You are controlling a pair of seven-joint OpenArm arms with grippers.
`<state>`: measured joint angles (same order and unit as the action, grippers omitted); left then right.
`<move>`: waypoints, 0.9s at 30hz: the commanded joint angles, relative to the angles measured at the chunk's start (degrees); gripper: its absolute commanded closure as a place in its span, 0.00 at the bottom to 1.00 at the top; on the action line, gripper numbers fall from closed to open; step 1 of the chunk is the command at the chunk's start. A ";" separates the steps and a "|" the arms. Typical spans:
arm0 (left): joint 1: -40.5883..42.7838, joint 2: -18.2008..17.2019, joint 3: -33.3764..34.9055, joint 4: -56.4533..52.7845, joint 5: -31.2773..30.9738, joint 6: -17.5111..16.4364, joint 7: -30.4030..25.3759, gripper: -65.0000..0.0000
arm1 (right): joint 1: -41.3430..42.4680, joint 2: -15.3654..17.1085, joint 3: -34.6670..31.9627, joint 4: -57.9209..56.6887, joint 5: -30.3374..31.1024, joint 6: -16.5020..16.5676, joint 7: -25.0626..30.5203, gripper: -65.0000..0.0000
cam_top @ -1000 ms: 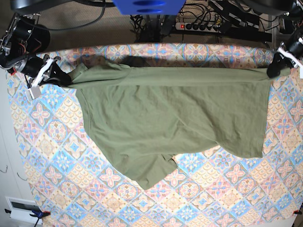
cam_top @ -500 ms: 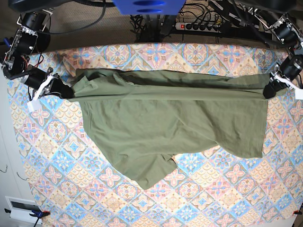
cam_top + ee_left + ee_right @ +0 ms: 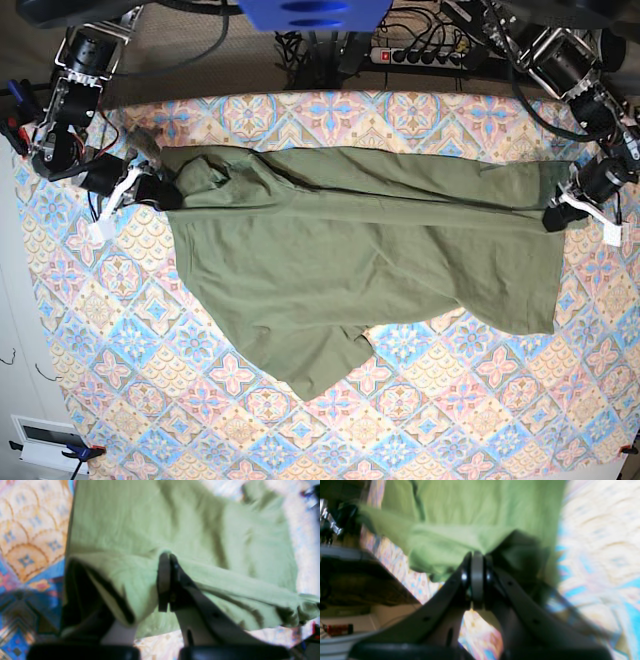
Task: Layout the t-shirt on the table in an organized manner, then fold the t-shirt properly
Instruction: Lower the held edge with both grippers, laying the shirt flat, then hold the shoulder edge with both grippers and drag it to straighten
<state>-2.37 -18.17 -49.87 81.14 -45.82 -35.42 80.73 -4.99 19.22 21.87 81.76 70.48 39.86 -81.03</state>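
Lying nearest in the base view, a bare stretch of the surface point(image 3: 420, 420) shows its cloth of pink, blue, cream and orange diamond medallions, with no writing on it. At the lower left corner, off the cloth, sits a small white box point(image 3: 45, 443) with a dark panel; nothing on it can be read.

Farther in, the t-shirt point(image 3: 360, 260) spreads olive-green across the middle of the surface, its lowest fold drooping to a point left of centre. No label or print shows on it in any view. Its far edge is pulled into a taut, slightly sagging band running from one side to the other.

At the right end of that band, the left hand point(image 3: 556, 216) is clenched on a corner of the fabric; in the left wrist view the cloth drapes over and between its closed fingers point(image 3: 163, 580), hiding part of one. At the left end, the right hand point(image 3: 165, 194) is likewise clenched on a bunched corner, and the right wrist view shows its fingers point(image 3: 477, 580) pressed together with green cloth gathered at the tips.

Beyond the far edge, a power strip point(image 3: 425, 55) and tangled black cables point(image 3: 320, 50) lie behind the surface, under a blue mount point(image 3: 312, 14). Any markings there are too small to read.
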 commanded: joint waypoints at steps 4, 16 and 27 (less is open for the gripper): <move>-3.12 -1.83 4.02 -1.54 2.26 -0.14 -1.65 0.92 | 0.38 1.57 0.42 0.93 1.04 0.14 1.03 0.99; -4.27 -2.00 4.55 -5.94 3.23 -0.14 -1.30 0.47 | -5.34 1.57 -2.57 1.54 1.13 0.14 1.03 0.79; 5.93 -8.51 4.72 -1.72 -7.41 -0.49 -0.73 0.47 | -9.64 1.83 -2.75 9.63 1.04 0.14 1.03 0.65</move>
<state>3.97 -25.17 -44.77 78.32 -52.27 -35.81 80.58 -15.40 19.99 18.74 90.21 69.91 39.83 -81.03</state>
